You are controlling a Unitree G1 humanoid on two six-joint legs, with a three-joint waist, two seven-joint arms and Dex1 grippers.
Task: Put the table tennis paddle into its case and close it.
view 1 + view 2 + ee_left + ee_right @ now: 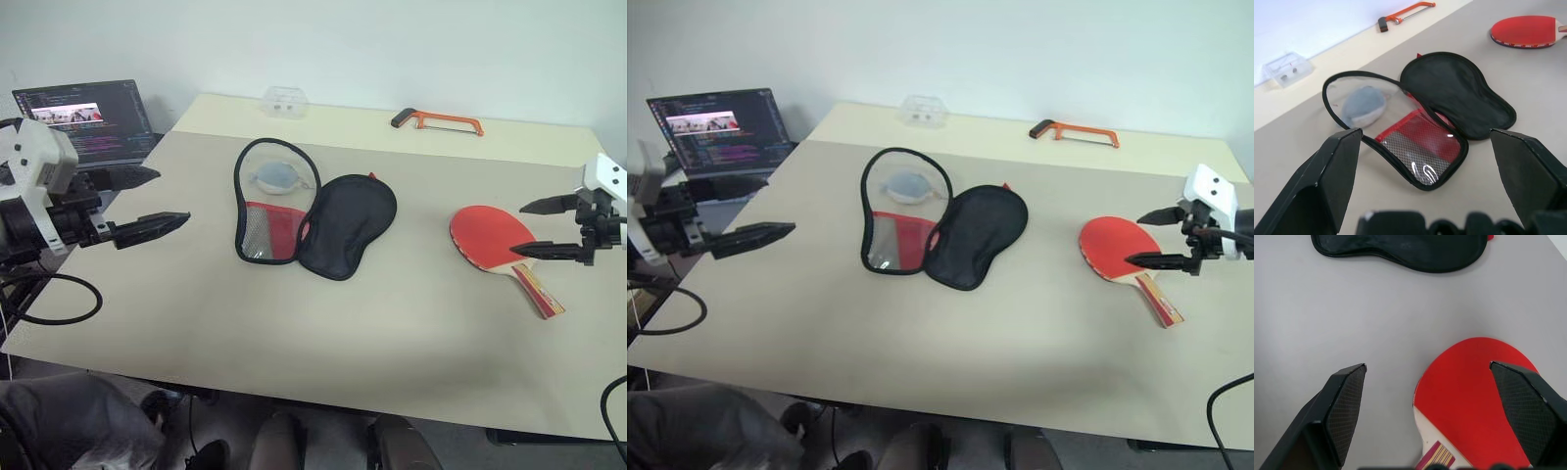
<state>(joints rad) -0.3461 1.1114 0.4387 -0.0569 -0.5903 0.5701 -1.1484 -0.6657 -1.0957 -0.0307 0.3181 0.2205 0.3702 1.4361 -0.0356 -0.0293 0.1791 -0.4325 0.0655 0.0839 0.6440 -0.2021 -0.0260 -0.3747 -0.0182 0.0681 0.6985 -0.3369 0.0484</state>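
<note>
Red-rubbered round table tennis paddle (pixel 498 245) lies flat on your beige table (pixel 392 323), right of the unzipped black-and-red fabric case (pixel 304 215); its handle points toward the near right. Your right end effector (pixel 546 227) hovers right over it, fingers apart. Left end effector (pixel 152 201), fingers apart, is near the case. The right wrist view shows the blade between its fingers.

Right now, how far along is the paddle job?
Done: the case lies unzipped and spread open. In hand: nothing; the right pincer hangs open by the table tennis paddle, which lies flat on the table, and the left pincer is open too. Left: grasp the paddle, insert it, close the case.
</note>
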